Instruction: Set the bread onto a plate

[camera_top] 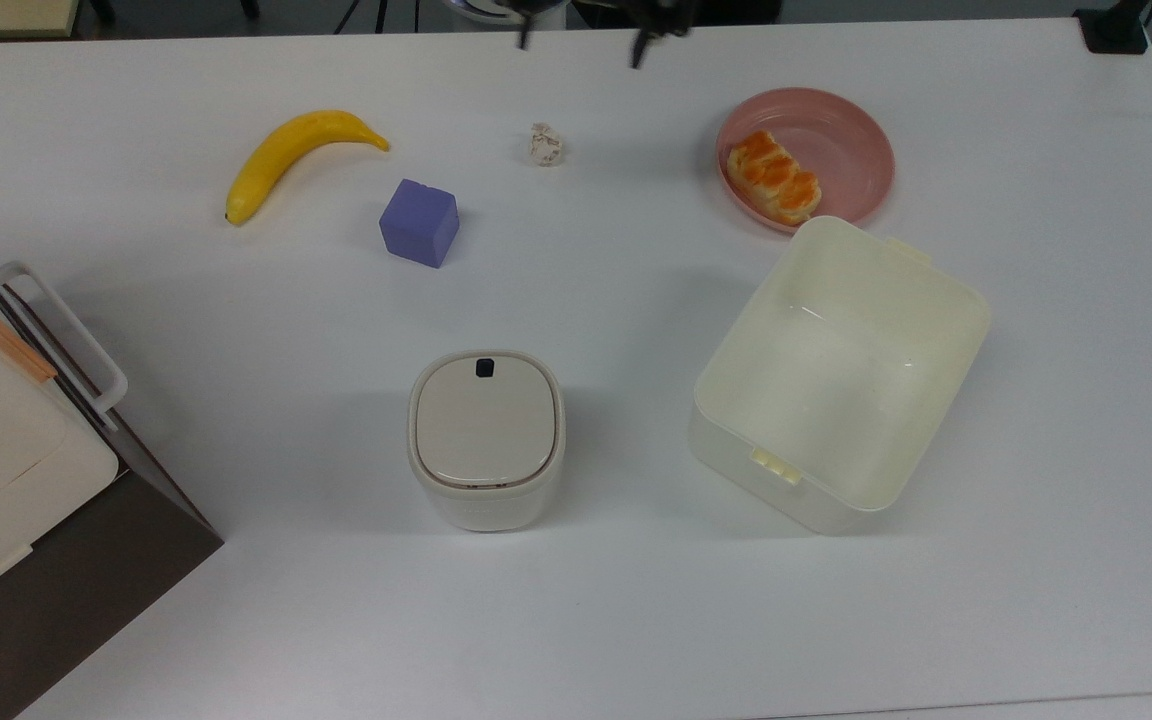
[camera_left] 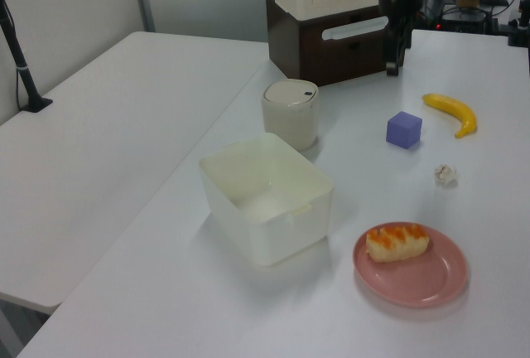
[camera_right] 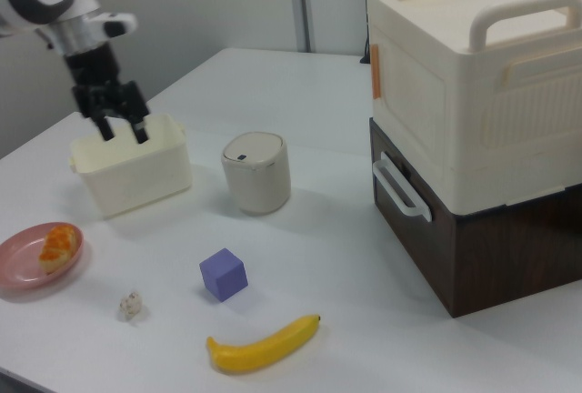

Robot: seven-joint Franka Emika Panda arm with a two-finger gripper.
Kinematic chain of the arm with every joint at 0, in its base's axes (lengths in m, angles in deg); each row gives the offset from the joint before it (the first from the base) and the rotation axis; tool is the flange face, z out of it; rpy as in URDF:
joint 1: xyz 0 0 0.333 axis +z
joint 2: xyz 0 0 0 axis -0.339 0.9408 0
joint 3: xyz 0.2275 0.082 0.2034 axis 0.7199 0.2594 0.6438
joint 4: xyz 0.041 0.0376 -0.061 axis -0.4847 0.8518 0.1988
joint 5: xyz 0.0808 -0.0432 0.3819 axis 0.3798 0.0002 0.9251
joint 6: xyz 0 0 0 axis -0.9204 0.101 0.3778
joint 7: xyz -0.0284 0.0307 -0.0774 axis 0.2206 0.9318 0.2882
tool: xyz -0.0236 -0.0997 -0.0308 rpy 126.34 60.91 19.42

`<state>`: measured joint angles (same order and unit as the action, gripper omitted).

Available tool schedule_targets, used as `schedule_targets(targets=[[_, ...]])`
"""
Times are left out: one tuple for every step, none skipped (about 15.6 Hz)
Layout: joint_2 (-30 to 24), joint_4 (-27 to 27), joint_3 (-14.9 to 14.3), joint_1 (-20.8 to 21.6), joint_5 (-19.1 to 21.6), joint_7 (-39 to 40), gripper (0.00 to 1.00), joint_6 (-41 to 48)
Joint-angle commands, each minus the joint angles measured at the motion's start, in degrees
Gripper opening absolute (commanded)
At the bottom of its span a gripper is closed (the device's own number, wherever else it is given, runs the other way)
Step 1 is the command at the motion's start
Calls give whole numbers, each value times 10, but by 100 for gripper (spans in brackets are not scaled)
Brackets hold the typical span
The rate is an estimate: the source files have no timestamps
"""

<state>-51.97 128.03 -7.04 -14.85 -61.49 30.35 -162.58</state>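
Pink plastic marks the plate (camera_top: 836,140), and the bread (camera_top: 774,177) lies on it, resting toward the top view's left part of the dish and close to the rim. The gripper (camera_right: 122,127) hangs high above the white table (camera_top: 576,600), its two dark fingers spread apart with nothing between them. In the right view, the plate and bread sit well below the gripper and toward the right view's left, well apart from it. The cream tub (camera_right: 135,168) appears directly beneath and behind the gripper there, though the gripper is not touching it. The lidded canister (camera_right: 257,172) stands to the right view's right of the gripper, and beyond it rises the stacked cream and brown cabinet (camera_right: 482,129).

In the top view, the fingertips (camera_top: 638,55) poke in at the upper edge, with the small wrinkly lump (camera_top: 546,145) below them and slightly to the top view's left, and the plate off to the top view's right. The purple cube (camera_top: 420,222) and the banana (camera_top: 286,155) lie farther toward the top view's left of the gripper.
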Motion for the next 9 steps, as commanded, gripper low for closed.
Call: schedule_targets(targets=[[-35,17,-76,-27,55,92,100,-6],[-43,-1,-102,-35,79,99,100,-2],[-44,-18,-131,-44,106,100,100,8],[-43,-39,-169,-45,123,108,100,32],[-45,-46,-184,-46,127,117,100,43],[-47,-47,-192,-47,129,129,100,48],[-50,-45,-193,-47,130,141,100,48],[-51,-42,-193,-47,134,153,100,47],[-52,-39,-194,-47,134,165,100,44]])
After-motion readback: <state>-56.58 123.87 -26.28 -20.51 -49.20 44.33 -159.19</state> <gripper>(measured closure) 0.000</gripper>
